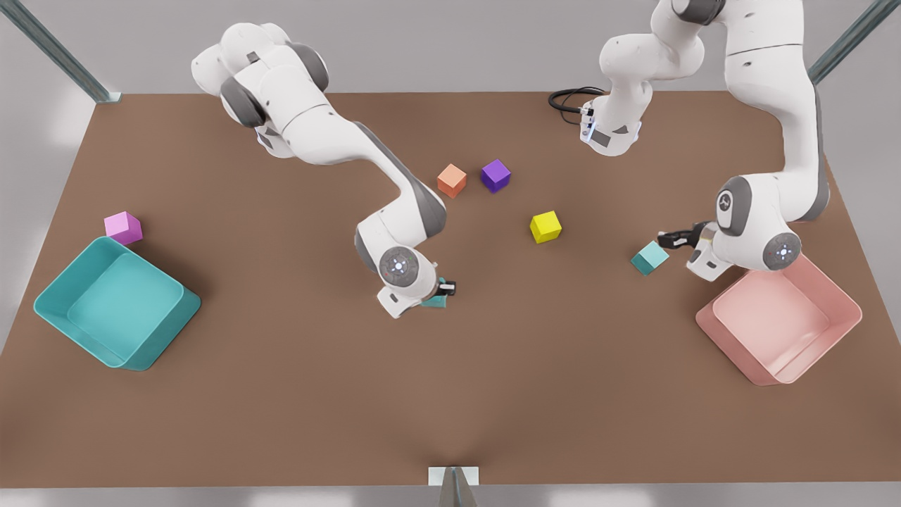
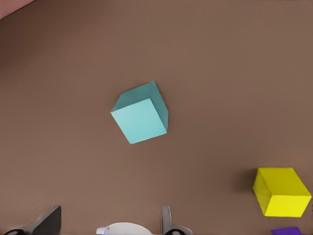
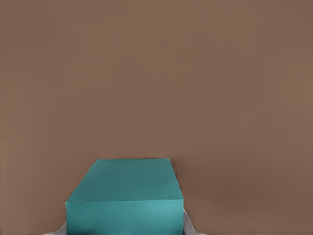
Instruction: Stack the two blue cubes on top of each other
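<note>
One blue cube (image 1: 649, 257) (image 2: 141, 113) rests on the brown table at the front view's right. My left gripper (image 1: 667, 239) (image 2: 109, 218) hovers just beside and above it, open, with nothing between its fingers (image 2: 49, 221). The other blue cube (image 1: 436, 301) (image 3: 124, 196) is near the table's middle, mostly hidden under the wrist in the front view. My right gripper (image 1: 443, 289) (image 3: 124, 229) is shut on it, one finger against each side.
A yellow cube (image 1: 545, 227) (image 2: 281, 192), a purple cube (image 1: 495, 174) and an orange cube (image 1: 451, 180) lie mid-table. A pink cube (image 1: 123, 227) sits by the teal tray (image 1: 49, 310) at the front view's left. A pink tray (image 1: 845, 331) stands at its right.
</note>
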Tool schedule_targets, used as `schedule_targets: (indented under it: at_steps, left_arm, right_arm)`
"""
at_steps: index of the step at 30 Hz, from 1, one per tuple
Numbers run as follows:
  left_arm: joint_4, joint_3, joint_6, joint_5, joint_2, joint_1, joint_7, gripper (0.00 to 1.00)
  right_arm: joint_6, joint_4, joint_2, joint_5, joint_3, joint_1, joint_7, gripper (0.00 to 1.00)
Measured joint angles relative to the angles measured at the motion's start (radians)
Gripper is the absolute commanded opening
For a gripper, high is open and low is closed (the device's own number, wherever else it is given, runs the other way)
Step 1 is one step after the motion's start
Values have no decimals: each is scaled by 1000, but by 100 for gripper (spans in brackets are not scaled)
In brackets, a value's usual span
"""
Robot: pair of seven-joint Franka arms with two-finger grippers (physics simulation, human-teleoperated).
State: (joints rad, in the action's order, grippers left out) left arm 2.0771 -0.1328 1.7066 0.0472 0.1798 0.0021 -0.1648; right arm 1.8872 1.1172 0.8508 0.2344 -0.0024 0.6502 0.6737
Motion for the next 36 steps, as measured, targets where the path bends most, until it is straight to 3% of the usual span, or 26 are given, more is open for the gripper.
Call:
schedule_targets:
  at_steps: [5,6,8,10,28,36]
  left_arm:
    - [134,-42,208,104,-18,-30,-118,100]
    - [153,-43,246,122,-16,-31,-138,100]
    - [170,-43,308,146,-4,-32,-175,100]
    - [175,-43,357,161,9,-31,-208,100]
    - [243,-44,516,207,91,-29,-153,100]
    - [243,-44,560,232,143,-24,-122,100]
  right_arm:
    - [96,-46,87,5,17,38,92,43]
    - [112,-69,109,6,18,44,107,48]
    - [147,-89,140,6,18,53,136,80]
    - [177,-94,157,3,17,61,161,99]
    - [313,-93,221,-31,12,91,313,100]
    - [264,-50,111,-32,8,81,350,100]
